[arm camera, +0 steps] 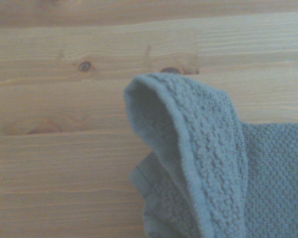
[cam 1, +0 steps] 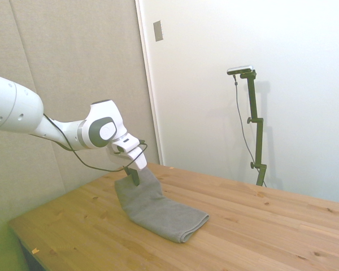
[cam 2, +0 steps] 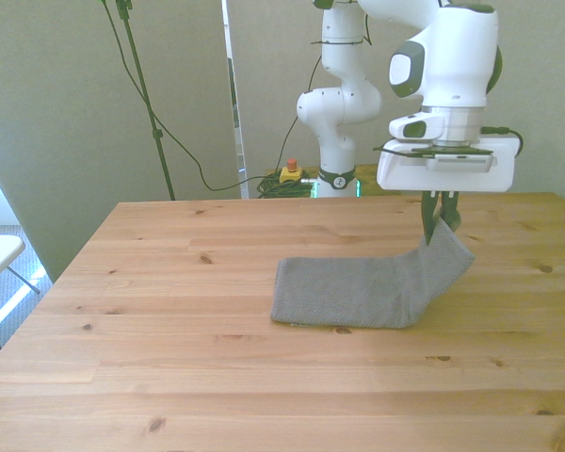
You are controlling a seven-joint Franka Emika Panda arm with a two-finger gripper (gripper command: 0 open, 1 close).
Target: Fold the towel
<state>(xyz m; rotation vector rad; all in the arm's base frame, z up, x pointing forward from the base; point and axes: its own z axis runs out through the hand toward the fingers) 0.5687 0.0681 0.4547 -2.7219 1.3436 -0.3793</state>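
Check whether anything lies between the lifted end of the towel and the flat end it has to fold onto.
Nothing visible does. The gripper holds one end of the towel raised; only bare table surrounds the flat part.

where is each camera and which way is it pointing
Side view: off one side of the table, looking across; arm enters from picture's left, gripper lifting the towel.
Front view: across the table, facing the robot's base; whole arm shows.
Wrist view: looks down on raised towel edge; no robot parts.
Side and front share towel and gripper.
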